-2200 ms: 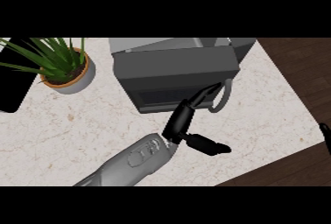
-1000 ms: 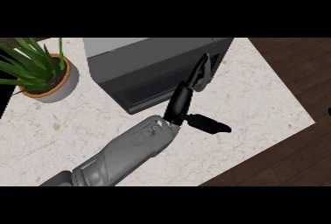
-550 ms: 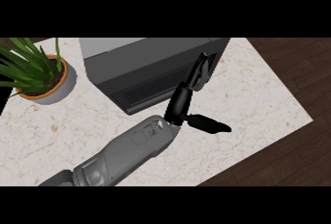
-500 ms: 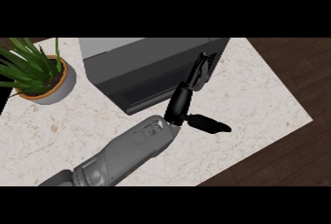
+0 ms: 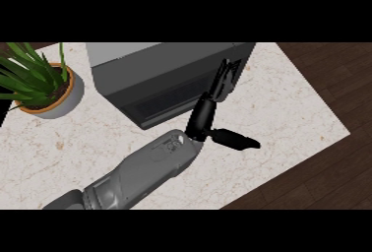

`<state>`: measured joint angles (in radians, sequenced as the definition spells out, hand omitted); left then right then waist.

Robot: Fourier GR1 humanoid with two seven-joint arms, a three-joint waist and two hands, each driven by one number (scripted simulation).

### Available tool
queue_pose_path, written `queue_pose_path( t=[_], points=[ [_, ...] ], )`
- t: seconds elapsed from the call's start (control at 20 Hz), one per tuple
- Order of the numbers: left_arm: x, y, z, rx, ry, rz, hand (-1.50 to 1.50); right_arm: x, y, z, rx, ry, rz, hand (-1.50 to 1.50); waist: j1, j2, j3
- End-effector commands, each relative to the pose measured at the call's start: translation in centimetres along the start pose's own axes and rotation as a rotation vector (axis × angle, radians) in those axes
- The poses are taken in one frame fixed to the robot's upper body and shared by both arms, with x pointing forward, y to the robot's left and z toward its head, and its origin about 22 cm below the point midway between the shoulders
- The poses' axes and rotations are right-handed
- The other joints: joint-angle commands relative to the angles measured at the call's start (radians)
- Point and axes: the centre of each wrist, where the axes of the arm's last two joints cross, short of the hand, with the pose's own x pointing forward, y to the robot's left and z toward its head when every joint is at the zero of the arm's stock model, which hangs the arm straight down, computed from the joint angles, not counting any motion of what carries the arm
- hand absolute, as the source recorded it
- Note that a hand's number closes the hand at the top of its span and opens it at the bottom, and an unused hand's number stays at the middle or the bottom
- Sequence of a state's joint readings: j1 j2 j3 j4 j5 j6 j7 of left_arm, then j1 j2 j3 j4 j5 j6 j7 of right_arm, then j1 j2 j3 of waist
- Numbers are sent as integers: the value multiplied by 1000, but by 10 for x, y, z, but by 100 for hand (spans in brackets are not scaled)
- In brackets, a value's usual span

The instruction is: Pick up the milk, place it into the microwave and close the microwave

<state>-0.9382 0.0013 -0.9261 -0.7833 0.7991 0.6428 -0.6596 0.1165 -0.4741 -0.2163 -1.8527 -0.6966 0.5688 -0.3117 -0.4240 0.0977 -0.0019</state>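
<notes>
No milk shows, likely shut inside the microwave (image 5: 163, 66) at the tabletop's (image 5: 291, 113) far side, right of a potted plant (image 5: 42, 91); the left robot hand (image 5: 203, 116) lays straight, unclenched fingers (image 5: 222, 81) on its door's (image 5: 169, 98) right edge, a stiff, smooth panel best pushed flat, not gripped.

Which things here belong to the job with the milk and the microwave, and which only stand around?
For the job:
- microwave, door looks shut
- left hand, straight fingers against the door
- milk: not in view

Only standing around:
- potted plant, at the left on the counter
</notes>
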Motion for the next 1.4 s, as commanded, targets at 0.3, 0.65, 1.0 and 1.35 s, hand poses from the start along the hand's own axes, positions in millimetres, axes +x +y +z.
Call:
queue_pose_path(
  t=[0.3,0.65,1.0,1.35],
  points=[
    [7,2,-18,20,1,0,-150,4,-3,-8,37,4,-20,-150,-6,4,2],
    [-1,5,-12,41,114,57,150,6,-3,-11,43,-5,-37,-150,-15,12,2],
    [-25,43,-18,58,66,-341,-150,12,-6,-13,28,2,-27,-150,39,-18,15],
    [-24,49,-28,106,102,-420,-150,18,-10,-7,3,19,-7,-150,54,-13,14]
  ],
)
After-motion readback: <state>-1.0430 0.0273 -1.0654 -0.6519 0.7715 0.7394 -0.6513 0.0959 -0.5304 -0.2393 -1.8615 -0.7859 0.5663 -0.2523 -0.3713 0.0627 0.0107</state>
